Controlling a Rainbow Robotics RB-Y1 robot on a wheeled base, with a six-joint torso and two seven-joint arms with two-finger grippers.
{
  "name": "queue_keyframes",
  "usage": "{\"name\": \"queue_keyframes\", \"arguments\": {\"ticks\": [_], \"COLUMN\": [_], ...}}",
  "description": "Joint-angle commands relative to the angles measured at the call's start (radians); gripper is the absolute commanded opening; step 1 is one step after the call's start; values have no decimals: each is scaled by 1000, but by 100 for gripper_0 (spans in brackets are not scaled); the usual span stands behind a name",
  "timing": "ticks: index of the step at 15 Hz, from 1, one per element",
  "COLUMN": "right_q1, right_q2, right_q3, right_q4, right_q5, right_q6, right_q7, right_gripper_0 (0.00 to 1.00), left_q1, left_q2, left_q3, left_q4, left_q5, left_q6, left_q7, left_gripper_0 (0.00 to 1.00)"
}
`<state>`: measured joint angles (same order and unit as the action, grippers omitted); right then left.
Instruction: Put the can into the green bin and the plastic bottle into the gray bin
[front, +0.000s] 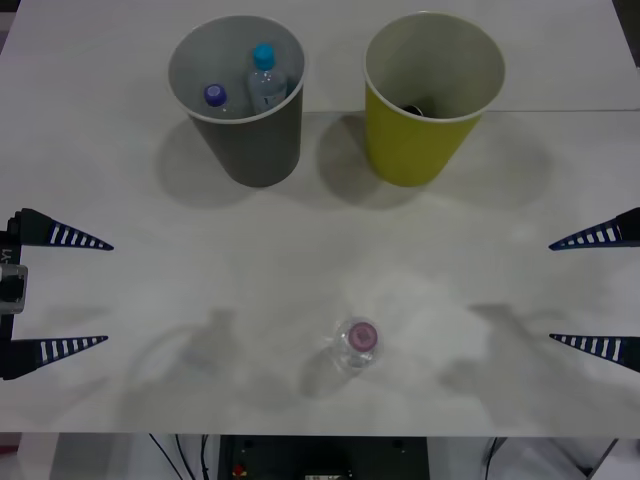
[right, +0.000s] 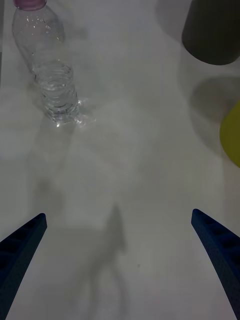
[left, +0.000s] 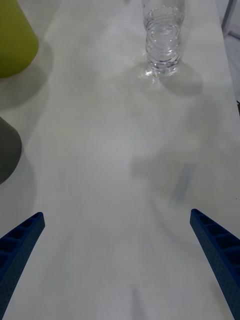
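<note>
Table (front: 120, 150) white, plastic bottle (front: 358, 343) upright near its front edge — left end effector (front: 60, 293) and right end effector (front: 598, 290) both released.

My left gripper (front: 75, 293) carries two tapering blue fingers (front: 68, 238) with pale ribbed stripes, ending in sharp points. Behind them I see a black mount with a small grey block. My right gripper (front: 575, 293) has matching ribbed blue fingers (front: 592, 237).

gray bin (front: 240, 100) left of green bin (front: 430, 95), plastic bottle (front: 358, 343) before them
</note>
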<state>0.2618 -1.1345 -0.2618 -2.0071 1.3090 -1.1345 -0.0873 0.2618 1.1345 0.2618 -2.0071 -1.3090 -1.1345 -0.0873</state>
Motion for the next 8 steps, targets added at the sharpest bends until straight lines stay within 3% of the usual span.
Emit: {"name": "queue_keyframes", "arguments": {"ticks": [1, 6, 8], "right_q1": [0, -1, -1], "right_q2": [0, 2, 35], "right_q3": [0, 26, 29], "right_q4": [0, 5, 8], "right_q5": [0, -2, -1], "right_q6": [0, -1, -2], "right_q7": [0, 3, 17], "right_gripper_0": [100, 100, 100], "left_q1": [0, 0, 0], "left_q2": [0, 0, 0], "left_q3": [0, 0, 0], "left_q4": [0, 0, 0], "left_q5": [0, 0, 0], "left_q6": [0, 0, 0], "left_q7": [0, 0, 0], "left_gripper_0": [100, 100, 100]}}
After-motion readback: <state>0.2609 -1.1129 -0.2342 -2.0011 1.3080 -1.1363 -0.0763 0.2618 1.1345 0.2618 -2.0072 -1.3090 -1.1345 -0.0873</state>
